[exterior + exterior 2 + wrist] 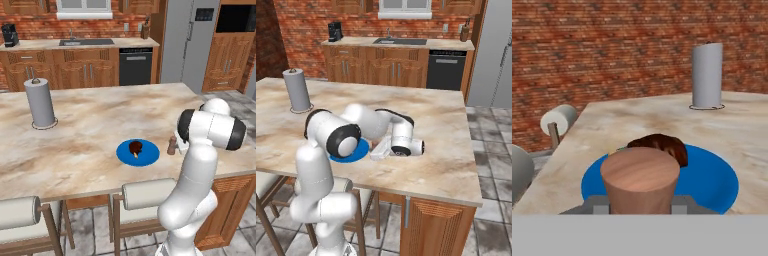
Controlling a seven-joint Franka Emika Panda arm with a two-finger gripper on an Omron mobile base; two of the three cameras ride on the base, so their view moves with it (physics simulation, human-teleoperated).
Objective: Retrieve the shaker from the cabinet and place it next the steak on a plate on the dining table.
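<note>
Small reddish-brown cylindrical wooden shaker [172,145] stands upright on the beige marbled stone top of the large island dining table [95,125], just beside the right edge of the flat round bright blue plate [145,156], near the table's front edge. White arm's two-finger gripper [640,204] is down at table level, closed in on the shaker: in the hand view the shaker [640,179] fills the space right between the two dark finger tips [599,206], jaws narrowed against its sides. Small dark brown steak [135,147] with an orange bit lies on the plate, left of the shaker; in the hand view the steak [664,146] sits directly behind the shaker on the blue plate [712,182]. Tall grey paper towel roll [40,102] stands upright well apart, toward the table's far left. Grey cushioned stools [150,192] tucked under the table's near side. From the right base view the arm covers most of the plate [358,151]; shaker not readable there.
</note>
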